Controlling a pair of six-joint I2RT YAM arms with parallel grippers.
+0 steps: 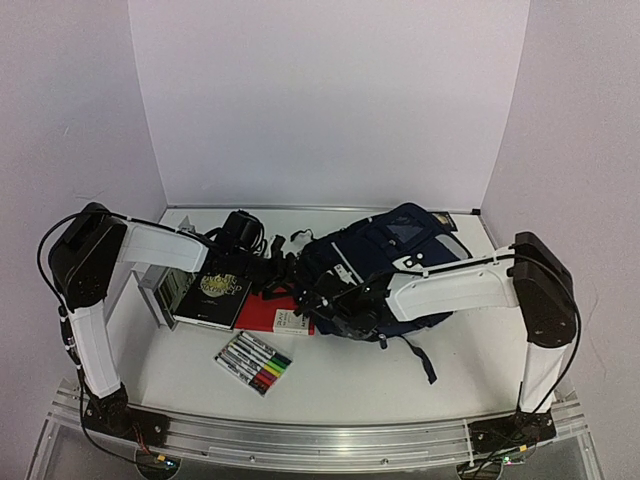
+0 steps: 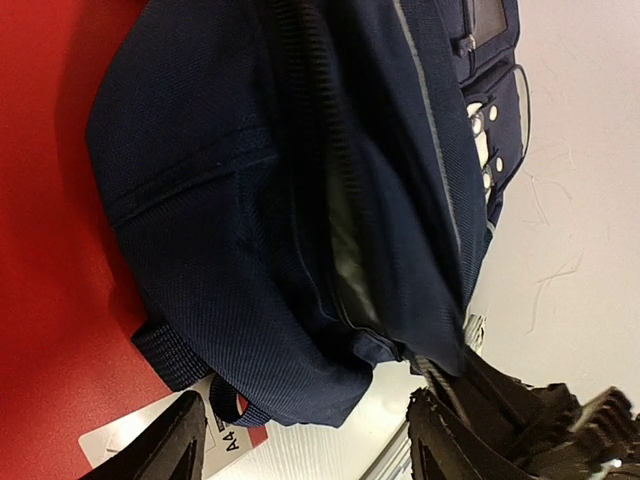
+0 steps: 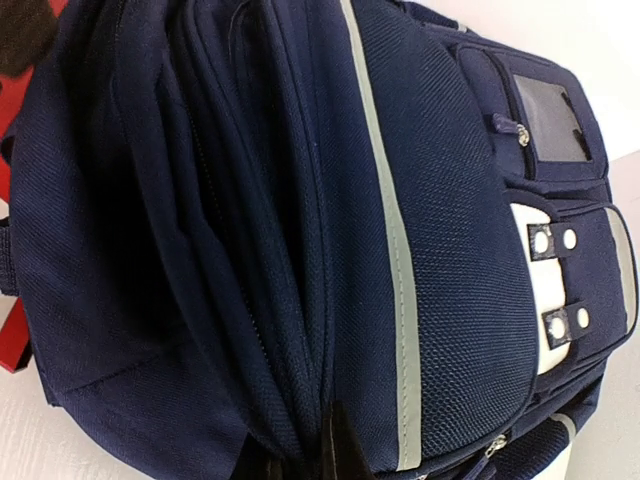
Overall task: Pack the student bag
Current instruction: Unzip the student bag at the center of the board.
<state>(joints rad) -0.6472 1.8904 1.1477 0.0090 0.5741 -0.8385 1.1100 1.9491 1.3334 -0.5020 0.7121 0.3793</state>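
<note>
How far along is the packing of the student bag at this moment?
Done: nothing visibly packed. In hand: the right hand is shut at the student bag's seam; the left hand is open beside its partly open zip. Left: the markers, dark book and red book lie outside.

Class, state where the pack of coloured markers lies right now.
The marker pack lies left of centre in the top view, just in front of the red book, left of the student bag.
</note>
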